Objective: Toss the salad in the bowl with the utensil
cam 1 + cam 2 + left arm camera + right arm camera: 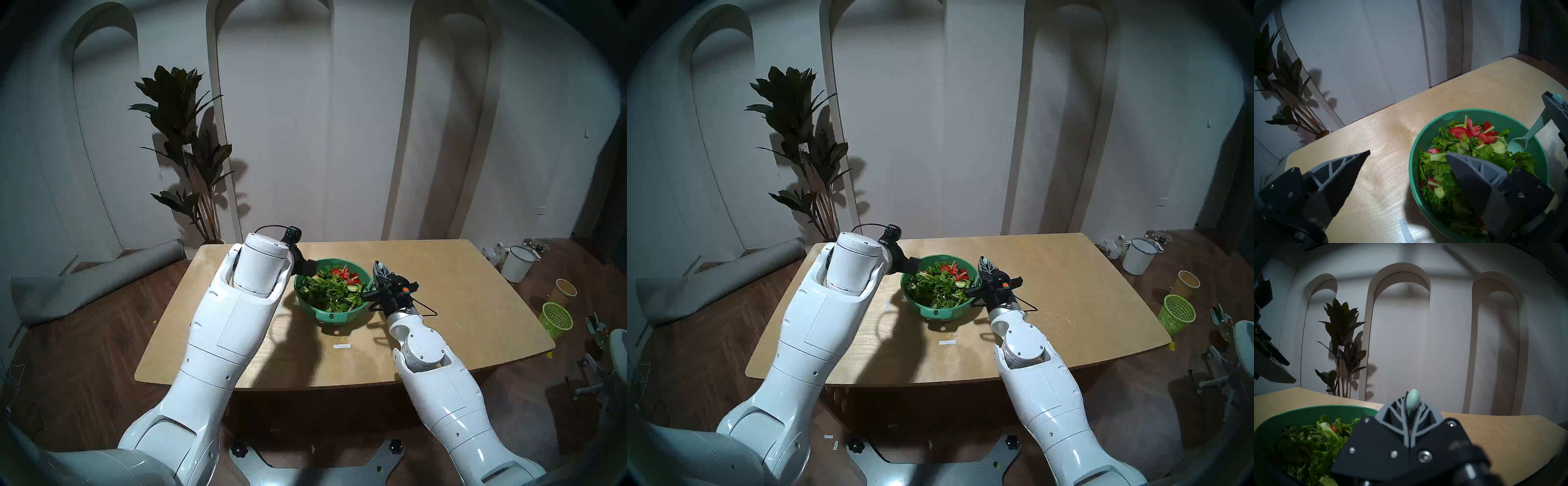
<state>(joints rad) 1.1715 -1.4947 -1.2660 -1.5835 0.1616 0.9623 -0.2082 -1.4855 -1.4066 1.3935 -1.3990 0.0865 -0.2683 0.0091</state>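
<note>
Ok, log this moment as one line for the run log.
right tool: shut on spoon | spoon head: in salad | left tool: open, straddling bowl rim | table: bowl upright

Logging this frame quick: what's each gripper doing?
Left gripper: open, empty, straddling the bowl rim.
Right gripper: shut on the spoon.

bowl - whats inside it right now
The bowl holds salad: chopped lettuce, tomato pieces, cucumber slices, with the head of a pale green spoon among them. The left gripper covers part of the salad; the bowl's bottom is buried.
</note>
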